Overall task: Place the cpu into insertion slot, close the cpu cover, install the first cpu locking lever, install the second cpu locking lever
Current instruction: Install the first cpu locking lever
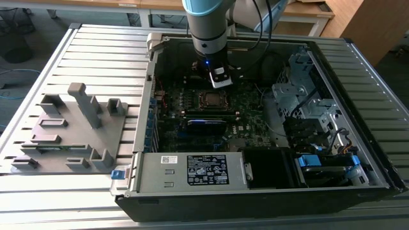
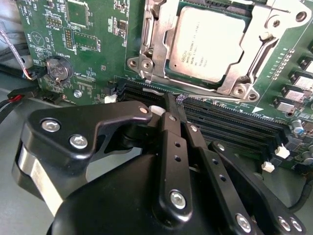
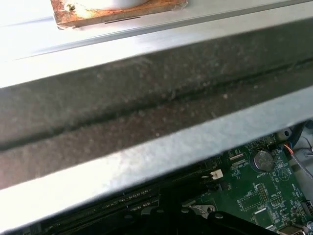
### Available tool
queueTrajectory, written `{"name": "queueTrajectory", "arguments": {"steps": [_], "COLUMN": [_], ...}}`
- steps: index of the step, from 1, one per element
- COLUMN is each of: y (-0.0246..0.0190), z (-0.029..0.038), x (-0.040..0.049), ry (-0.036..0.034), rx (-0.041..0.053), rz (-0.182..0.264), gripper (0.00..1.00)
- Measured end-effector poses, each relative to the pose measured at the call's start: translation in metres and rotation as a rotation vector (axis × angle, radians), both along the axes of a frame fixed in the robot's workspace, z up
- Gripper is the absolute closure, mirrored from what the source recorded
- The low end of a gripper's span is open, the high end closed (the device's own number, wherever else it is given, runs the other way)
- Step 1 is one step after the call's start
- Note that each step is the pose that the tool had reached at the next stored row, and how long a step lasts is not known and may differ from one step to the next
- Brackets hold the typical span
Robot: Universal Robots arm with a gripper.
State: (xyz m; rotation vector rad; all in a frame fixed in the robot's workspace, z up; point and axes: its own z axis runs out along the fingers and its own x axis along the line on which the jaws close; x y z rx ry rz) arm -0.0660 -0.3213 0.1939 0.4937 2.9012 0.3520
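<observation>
The cpu point(image 2: 208, 41) sits in the slot point(image 2: 139, 66), pale face up, and the cover point(image 2: 254, 56) lies flat over it with its window framing the chip, so seating and closing look done. Along the socket's edge on the gripper's side runs a thin metal lever point(image 2: 154, 91); whether it is hooked home I cannot tell. Right at that edge is the gripper point(image 2: 177, 100), its two black fingers pressed together with nothing between them, tips poised over the strip between the socket and the black memory slots point(image 2: 230, 122). So this reads as lever work, pushing with a closed tip rather than pinching. To do it well, I'd say the tip wants to bear on the lever's free end, not on the cover or chip, and press down and then sideways under its catch in one smooth sweep. Pressed too near the hinge, it may spring back. A slip toward the memory slots could catch their white clips. In the exterior view the socket is at 6 o'clock from the gripper, close beneath it, in the middle of the board point(image 1: 249, 120). The open case point(image 1: 255, 201) walls it in, and a grey fixture point(image 1: 70, 129) lies well apart at 9 o'clock.
</observation>
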Motion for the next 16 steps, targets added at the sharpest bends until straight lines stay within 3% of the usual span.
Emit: {"name": "queueTrajectory", "arguments": {"steps": [16], "y": [-0.0003], "z": [-0.0025], "x": [0.0], "ry": [0.0], "rx": [-0.0025], "rz": [0.001], "gripper": [0.9]}}
